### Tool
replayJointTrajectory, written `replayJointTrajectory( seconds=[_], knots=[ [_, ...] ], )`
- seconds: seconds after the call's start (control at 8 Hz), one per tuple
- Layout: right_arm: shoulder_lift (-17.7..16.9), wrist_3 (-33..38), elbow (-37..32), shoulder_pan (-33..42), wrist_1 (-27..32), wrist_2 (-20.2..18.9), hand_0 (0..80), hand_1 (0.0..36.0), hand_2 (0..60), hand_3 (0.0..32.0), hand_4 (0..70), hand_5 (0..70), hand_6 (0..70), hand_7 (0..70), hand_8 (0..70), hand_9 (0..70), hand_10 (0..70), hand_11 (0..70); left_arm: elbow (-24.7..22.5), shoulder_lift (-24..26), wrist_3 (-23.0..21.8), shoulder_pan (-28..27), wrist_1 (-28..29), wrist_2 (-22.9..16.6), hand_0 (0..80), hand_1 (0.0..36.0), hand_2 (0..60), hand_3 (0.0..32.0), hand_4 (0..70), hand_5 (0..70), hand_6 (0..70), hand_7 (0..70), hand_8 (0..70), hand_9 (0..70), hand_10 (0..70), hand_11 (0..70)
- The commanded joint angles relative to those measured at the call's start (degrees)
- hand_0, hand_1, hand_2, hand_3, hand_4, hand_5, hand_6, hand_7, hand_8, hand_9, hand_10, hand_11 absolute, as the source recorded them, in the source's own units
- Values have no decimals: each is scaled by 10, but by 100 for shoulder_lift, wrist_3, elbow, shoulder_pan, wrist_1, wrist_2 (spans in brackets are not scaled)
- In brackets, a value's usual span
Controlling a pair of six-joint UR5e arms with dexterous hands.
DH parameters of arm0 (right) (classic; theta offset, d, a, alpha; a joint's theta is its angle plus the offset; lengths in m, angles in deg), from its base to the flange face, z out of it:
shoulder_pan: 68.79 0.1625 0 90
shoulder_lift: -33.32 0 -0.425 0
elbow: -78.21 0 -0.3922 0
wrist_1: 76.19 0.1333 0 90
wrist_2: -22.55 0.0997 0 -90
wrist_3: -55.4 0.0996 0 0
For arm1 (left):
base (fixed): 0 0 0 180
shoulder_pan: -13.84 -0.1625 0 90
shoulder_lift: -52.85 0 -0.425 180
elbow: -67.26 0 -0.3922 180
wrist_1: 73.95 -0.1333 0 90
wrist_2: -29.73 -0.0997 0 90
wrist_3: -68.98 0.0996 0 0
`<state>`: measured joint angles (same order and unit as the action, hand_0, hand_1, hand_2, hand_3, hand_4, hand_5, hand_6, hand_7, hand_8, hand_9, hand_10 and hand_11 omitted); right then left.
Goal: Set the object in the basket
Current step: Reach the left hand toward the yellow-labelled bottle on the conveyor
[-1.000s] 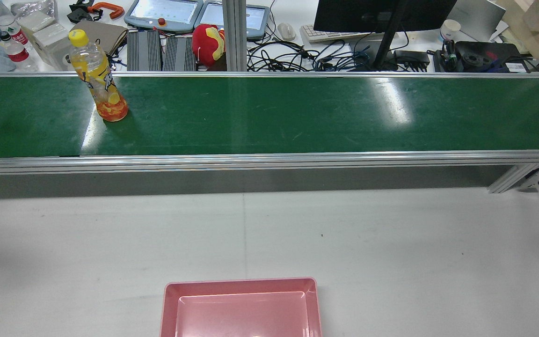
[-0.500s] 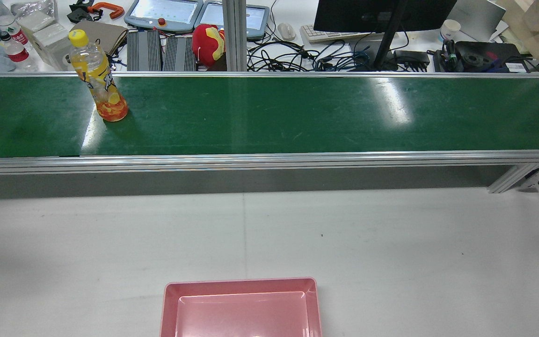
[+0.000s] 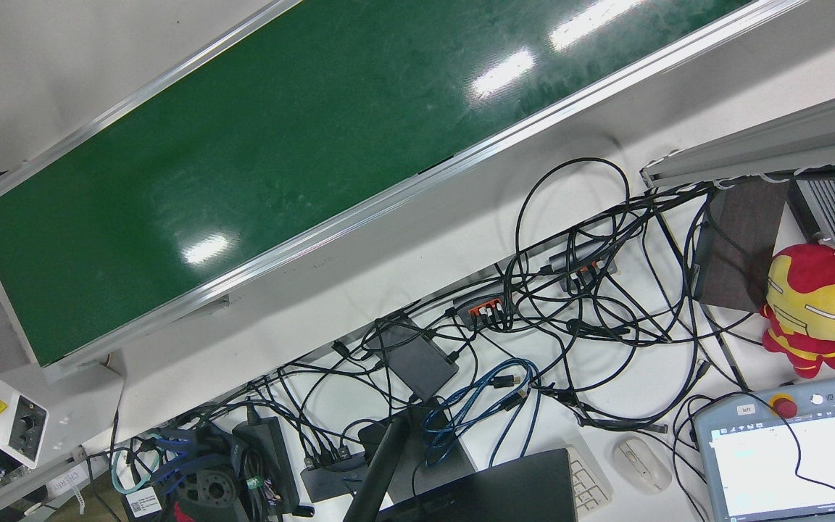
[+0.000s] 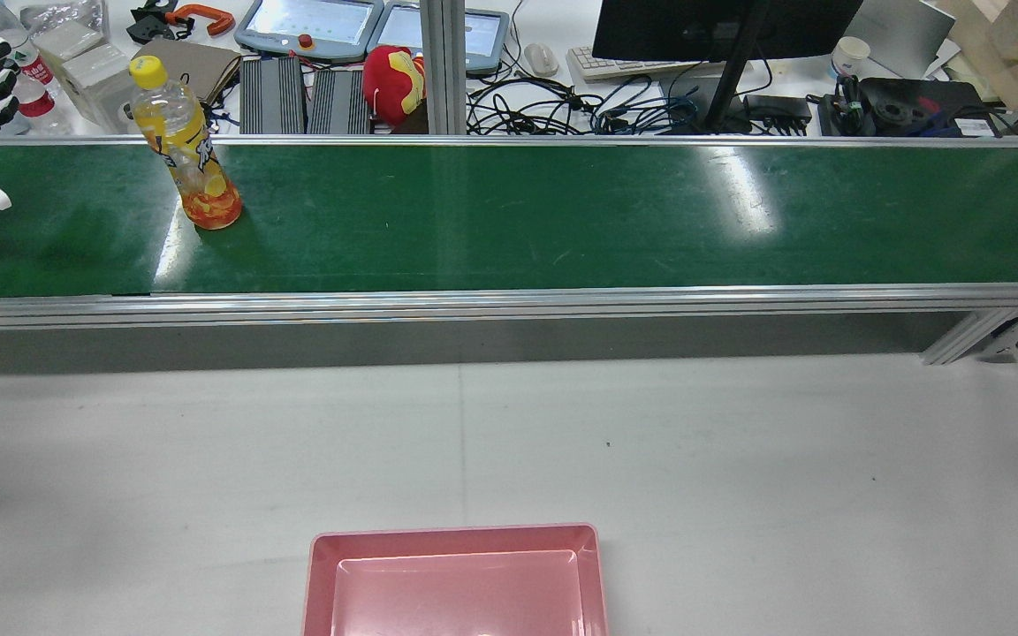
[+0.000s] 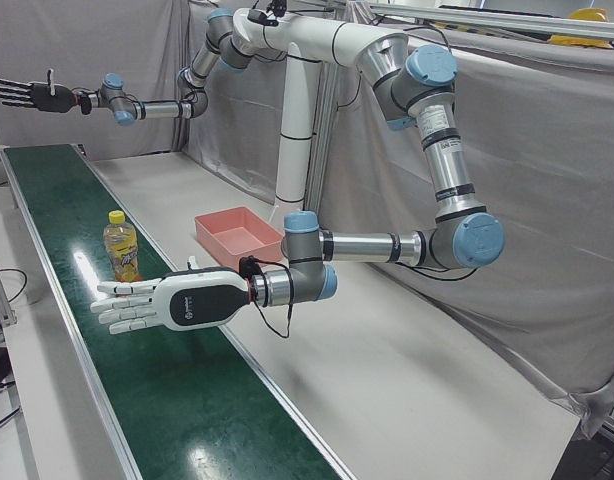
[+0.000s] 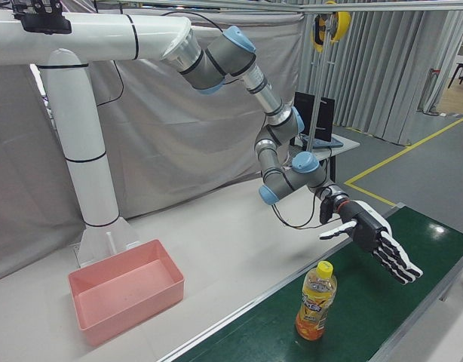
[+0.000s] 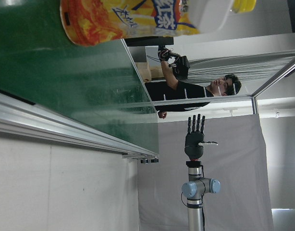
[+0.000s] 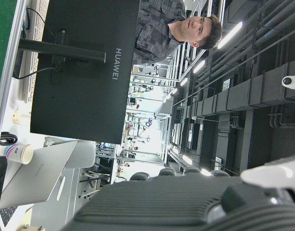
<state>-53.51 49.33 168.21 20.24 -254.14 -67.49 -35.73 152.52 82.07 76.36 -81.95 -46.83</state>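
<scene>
**Open left hand beside an upright bottle: tipping risk on approach**

The bottle (image 4: 184,146), with its yellow cap, stands upright on the green conveyor belt (image 4: 562,216), just beyond the fingertips (image 6: 403,268) of the left hand (image 5: 162,303). That hand hovers over the belt, its fingers spread flat and apart, holding nothing. The right hand (image 5: 32,94) is raised well clear of the belt at its far end, fingers likewise splayed and empty. The pink basket (image 6: 126,298) sits on the tabletop (image 4: 739,459), well away from the fingers, on the arms' side of the belt.

Likely hazards: the bottle is tall on a narrow base, so fingertips meeting it high up before they curl round could topple it, and it would roll on the belt. A loose grip on the smooth wall could let it slip during the carry across the belt's raised rail (image 4: 509,305) to the basket.
</scene>
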Motion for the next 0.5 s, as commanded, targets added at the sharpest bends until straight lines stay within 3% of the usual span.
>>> replayJointTrajectory(
  seconds=[0.0, 0.12, 0.38],
  knots=[
    [0, 0, 0, 0, -3, 5, 0, 0, 0, 0, 0, 0, 0, 0, 0, 0, 0, 0, -151, 383, 140, -696, -560, 546, 800, 122, 0, 22, 30, 151, 0, 0, 19, 12, 0, 10],
    [0, 0, 0, 0, -3, -4, 0, 0, 0, 0, 0, 0, 0, 0, 0, 0, 0, 0, -125, 595, 202, -706, -658, 546, 800, 123, 0, 28, 21, 129, 0, 0, 5, 0, 0, 0],
    [0, 0, 0, 0, 6, 5, 0, 0, 0, 0, 0, 0, 0, 0, 0, 0, 0, 0, -81, 790, 203, -715, -729, 546, 800, 108, 0, 10, 17, 141, 0, 0, 3, 0, 0, 0]
  ],
)
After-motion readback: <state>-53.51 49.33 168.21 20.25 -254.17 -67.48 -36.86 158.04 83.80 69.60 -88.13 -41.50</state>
